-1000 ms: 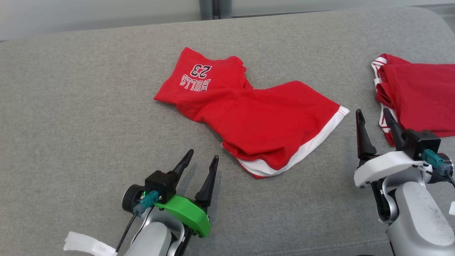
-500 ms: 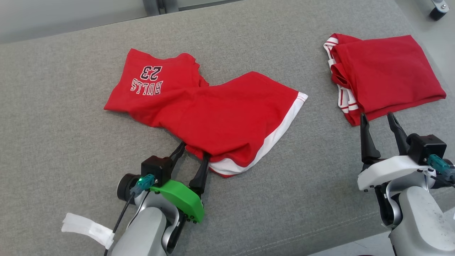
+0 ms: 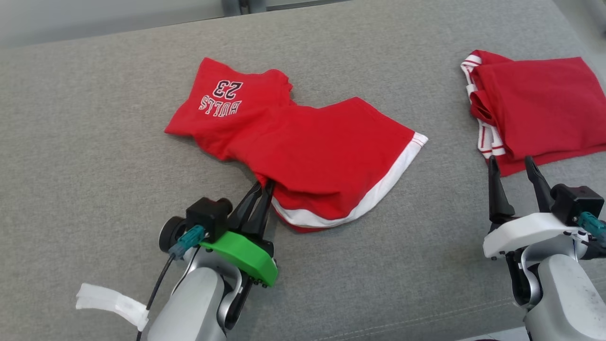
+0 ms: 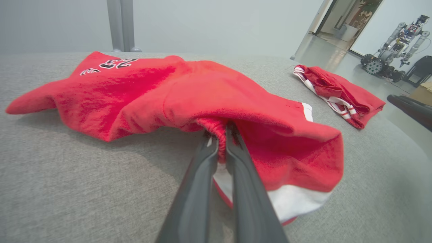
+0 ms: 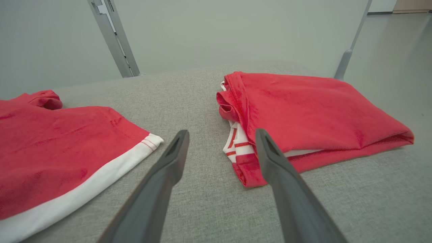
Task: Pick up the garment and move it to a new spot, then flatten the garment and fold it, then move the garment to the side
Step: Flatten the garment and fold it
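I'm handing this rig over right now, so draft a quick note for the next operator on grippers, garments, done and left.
Left gripper: jaws shut on the near edge of the Bulls garment, which lies rumpled on the grey cushion.
Right gripper: jaws open, empty, beside the folded red garment on the right.
Done: grasp made.
Left: lift and move it, flatten, fold, set aside.

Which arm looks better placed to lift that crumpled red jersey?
Left. The left gripper is shut on the near edge of the jersey; the right gripper hangs open by the folded garment, apart from the jersey.
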Robot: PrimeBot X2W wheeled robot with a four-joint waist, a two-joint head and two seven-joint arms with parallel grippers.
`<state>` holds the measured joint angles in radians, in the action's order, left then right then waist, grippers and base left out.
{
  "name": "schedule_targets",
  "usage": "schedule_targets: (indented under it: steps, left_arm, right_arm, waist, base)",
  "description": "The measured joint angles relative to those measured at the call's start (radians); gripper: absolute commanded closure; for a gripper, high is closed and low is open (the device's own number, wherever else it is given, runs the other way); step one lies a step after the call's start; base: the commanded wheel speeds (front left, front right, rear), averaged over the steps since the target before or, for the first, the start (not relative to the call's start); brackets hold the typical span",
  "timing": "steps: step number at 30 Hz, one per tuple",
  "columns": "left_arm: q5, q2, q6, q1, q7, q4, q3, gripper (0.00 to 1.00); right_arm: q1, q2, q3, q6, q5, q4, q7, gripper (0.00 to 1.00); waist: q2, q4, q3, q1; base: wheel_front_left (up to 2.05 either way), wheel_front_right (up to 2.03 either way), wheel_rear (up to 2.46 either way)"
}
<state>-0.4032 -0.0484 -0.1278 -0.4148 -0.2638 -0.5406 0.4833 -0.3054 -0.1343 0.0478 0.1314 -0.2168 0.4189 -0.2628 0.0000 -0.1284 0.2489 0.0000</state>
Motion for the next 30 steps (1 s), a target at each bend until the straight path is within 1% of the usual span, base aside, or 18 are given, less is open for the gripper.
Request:
schedule_targets:
  steps: [5, 6, 9, 14, 17, 20, 23, 24, 25, 30]
  left_arm:
    - [0.014, 0.001, 0.001, 0.071, 0.000, 0.097, -0.063, 1.00]
    - [0.023, 0.000, 0.002, 0.107, 0.000, 0.116, -0.081, 1.00]
    - [0.036, 0.000, 0.016, 0.156, 0.000, 0.131, -0.115, 1.00]
    - [0.043, -0.001, 0.084, 0.216, 0.000, 0.146, -0.192, 1.00]
    - [0.047, -0.001, 0.118, 0.230, 0.000, 0.130, -0.215, 1.00]
    - [0.052, -0.001, 0.139, 0.230, 0.000, 0.087, -0.230, 1.00]
    - [0.047, -0.001, 0.157, 0.222, 0.000, 0.026, -0.249, 1.00]
    - [0.045, -0.001, 0.165, 0.217, 0.000, 0.013, -0.255, 0.70]
    - [0.048, -0.001, 0.169, 0.209, 0.000, 0.003, -0.261, 0.00]
    - [0.045, -0.001, 0.169, 0.179, 0.000, 0.002, -0.261, 0.00]
  right_arm:
    - [0.021, -0.005, 0.024, 0.000, -0.003, 0.001, 0.000, 0.00]
    - [0.029, -0.003, 0.030, 0.000, -0.004, 0.002, 0.000, 0.00]
    - [0.036, 0.002, 0.035, 0.000, -0.006, 0.010, 0.000, 0.00]
    - [0.036, 0.020, 0.014, 0.000, -0.008, 0.020, 0.000, 0.00]
    - [0.031, 0.024, -0.008, 0.000, -0.007, 0.023, 0.000, 0.00]
    - [0.020, 0.024, -0.034, 0.000, -0.007, 0.028, 0.000, 0.00]
    - [0.004, 0.024, -0.059, 0.000, -0.010, 0.030, 0.000, 0.00]
    - [0.002, 0.022, -0.066, 0.000, -0.011, 0.030, 0.000, 0.00]
    - [0.000, 0.021, -0.074, 0.000, -0.012, 0.030, 0.000, 0.00]
    - [-0.016, 0.016, -0.139, 0.000, -0.030, 0.024, 0.000, 0.00]
  waist:
    - [0.0000, 0.072, -0.008, 0.0000]
    - [0.0000, 0.108, -0.013, 0.0000]
    - [0.0000, 0.167, -0.020, 0.0000]
    - [0.0000, 0.263, -0.030, 0.0000]
    - [0.0000, 0.309, -0.033, 0.0000]
    - [0.0000, 0.337, -0.034, 0.0000]
    - [0.0000, 0.335, -0.032, 0.0000]
    - [0.0000, 0.330, -0.032, 0.0000]
    - [0.0000, 0.324, -0.031, 0.0000]
    - [0.0000, 0.302, -0.020, 0.0000]
  base:
    - [0.00, 0.00, 0.00]
    - [0.00, 0.00, 0.00]
    - [0.00, 0.00, 0.00]
    - [0.00, 0.00, 0.00]
    - [0.00, 0.00, 0.00]
    - [0.00, 0.00, 0.00]
    - [0.00, 0.00, 0.00]
    - [0.00, 0.00, 0.00]
    - [0.00, 0.00, 0.00]
    - [0.00, 0.00, 0.00]
